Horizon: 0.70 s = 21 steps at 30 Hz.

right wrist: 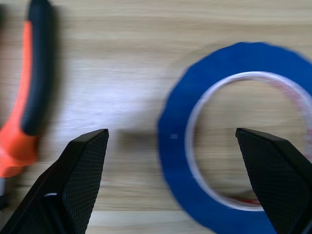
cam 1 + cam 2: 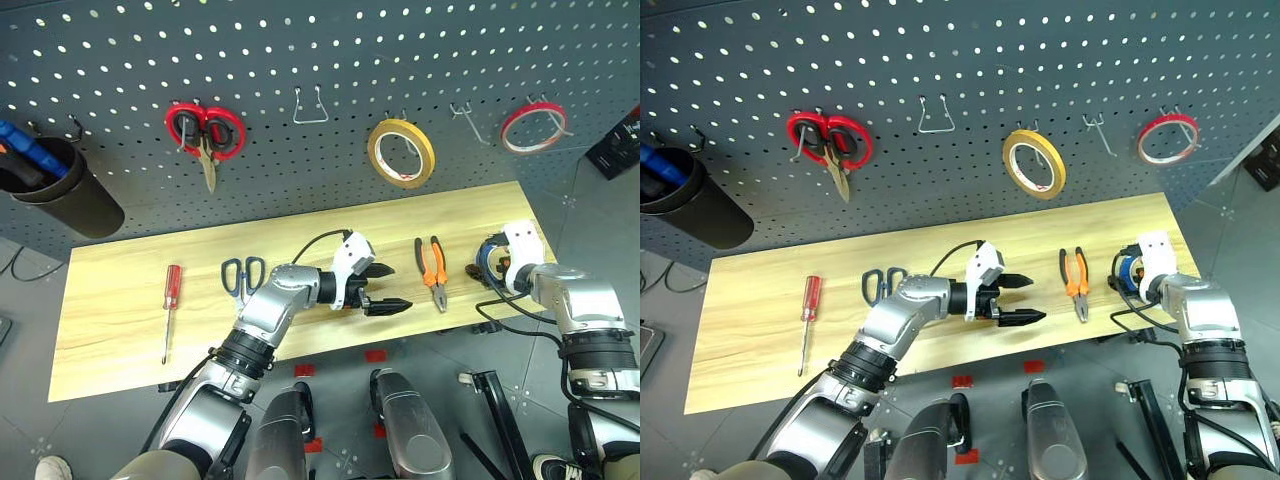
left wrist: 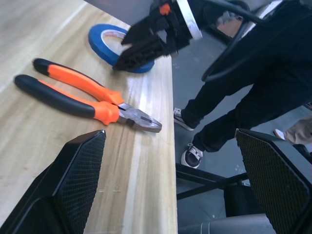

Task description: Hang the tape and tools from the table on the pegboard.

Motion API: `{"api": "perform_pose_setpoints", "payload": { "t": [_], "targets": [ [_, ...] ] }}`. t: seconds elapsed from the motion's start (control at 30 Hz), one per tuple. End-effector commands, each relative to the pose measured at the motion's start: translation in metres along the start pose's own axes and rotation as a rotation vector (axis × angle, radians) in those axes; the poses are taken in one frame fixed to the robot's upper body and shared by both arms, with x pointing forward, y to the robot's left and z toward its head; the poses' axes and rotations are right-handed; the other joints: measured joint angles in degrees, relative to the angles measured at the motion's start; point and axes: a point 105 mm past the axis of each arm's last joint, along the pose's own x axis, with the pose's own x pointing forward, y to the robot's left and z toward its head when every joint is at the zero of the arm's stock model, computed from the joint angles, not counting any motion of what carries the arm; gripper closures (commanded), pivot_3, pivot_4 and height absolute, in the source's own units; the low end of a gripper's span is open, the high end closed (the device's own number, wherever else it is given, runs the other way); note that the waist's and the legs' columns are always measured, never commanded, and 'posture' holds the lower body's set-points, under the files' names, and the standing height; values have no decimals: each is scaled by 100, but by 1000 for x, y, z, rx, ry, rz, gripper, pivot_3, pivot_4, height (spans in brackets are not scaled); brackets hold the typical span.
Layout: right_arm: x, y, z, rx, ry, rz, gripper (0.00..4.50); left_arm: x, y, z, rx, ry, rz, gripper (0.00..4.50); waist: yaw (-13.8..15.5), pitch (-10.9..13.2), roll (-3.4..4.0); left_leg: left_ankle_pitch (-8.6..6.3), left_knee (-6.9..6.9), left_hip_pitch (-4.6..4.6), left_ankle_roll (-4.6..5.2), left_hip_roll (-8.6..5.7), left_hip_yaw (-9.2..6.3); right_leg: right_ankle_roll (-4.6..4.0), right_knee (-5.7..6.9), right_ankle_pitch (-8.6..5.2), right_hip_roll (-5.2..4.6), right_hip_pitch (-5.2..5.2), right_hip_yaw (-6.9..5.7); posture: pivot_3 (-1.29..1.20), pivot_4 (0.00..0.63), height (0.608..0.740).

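On the light wood table [image 2: 120, 330] lie a red-handled screwdriver [image 2: 171, 300] at the left, blue-handled scissors [image 2: 243, 272], orange-handled pliers [image 2: 432, 270] and, at the right end, the blue tape [image 1: 175, 146], flat. My left gripper [image 2: 390, 288] is open, pointing sideways towards the pliers [image 3: 83, 92], a short way from them and holding nothing. My right gripper [image 1: 170, 132] hangs open just above the tape, one finger to each side of the ring's left edge, and partly hides it in the head views. The dark pegboard [image 2: 320, 50] stands behind the table.
Red-handled scissors [image 2: 205, 130], a yellow roll [image 2: 401, 152] and a red roll [image 2: 533, 127] hang on the pegboard, with bare hooks [image 2: 310, 108] between them. A dark cup [image 2: 60, 190] with screwdrivers hangs at the left. A person's legs [image 3: 229, 97] stand beyond the table's right end.
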Motion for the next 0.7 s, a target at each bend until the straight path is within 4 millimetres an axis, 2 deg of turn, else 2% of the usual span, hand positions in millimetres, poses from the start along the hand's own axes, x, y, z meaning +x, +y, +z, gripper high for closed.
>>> {"api": "perform_pose_setpoints", "payload": {
  "t": [0.03, 0.17, 0.3, 0.33, 0.4, 0.5, 0.7],
  "targets": [
    [-1, -6, 0, -10, -15, -10, 32, -1, -4, 3, 13, -15, -15, 0, 7, 17, -3, 0, 0, 0, 0, 0, 0, 1, 0, 0, -1, 0, -1, -275, 465, 740],
    [2, -13, -9, -9, 12, -21, 32, 2, -10, 3, 27, -8, -38, 0, 16, 64, -1, 12, 0, 0, -20, 0, -1, 1, 0, 0, -2, 0, -3, -267, 467, 740],
    [6, -11, -15, 10, 31, -10, 32, 5, -11, 6, 53, -8, -41, 0, 34, 78, -7, 16, -2, 0, -28, 0, 3, 2, -1, 1, -3, -2, -4, -260, 472, 740],
    [8, -11, -17, 25, 33, -9, 202, 6, -10, 7, 60, -8, -38, 0, 35, 78, -8, 16, -2, 0, -28, 0, 3, 2, -1, 1, -3, -2, -4, -260, 472, 740],
    [9, -9, -18, 36, 33, -6, 638, 7, -9, 8, 73, -9, -34, 0, 38, 79, -9, 16, -2, 1, -28, 0, 2, 3, -1, 1, -2, -2, -4, -260, 472, 740],
    [11, -5, -20, 45, 33, 1, 1554, 8, -7, 12, 85, -15, -32, 0, 41, 81, -12, 17, -3, 1, -30, 1, 1, 4, 0, 2, -2, -2, -4, -253, 471, 740],
    [13, -3, -18, 43, 21, 8, 3613, 6, -3, 18, 101, -21, -28, 0, 53, 81, -13, 18, -4, 2, -31, 1, 2, 5, -1, 2, -2, -2, -6, -249, 467, 740]
  ]
}}
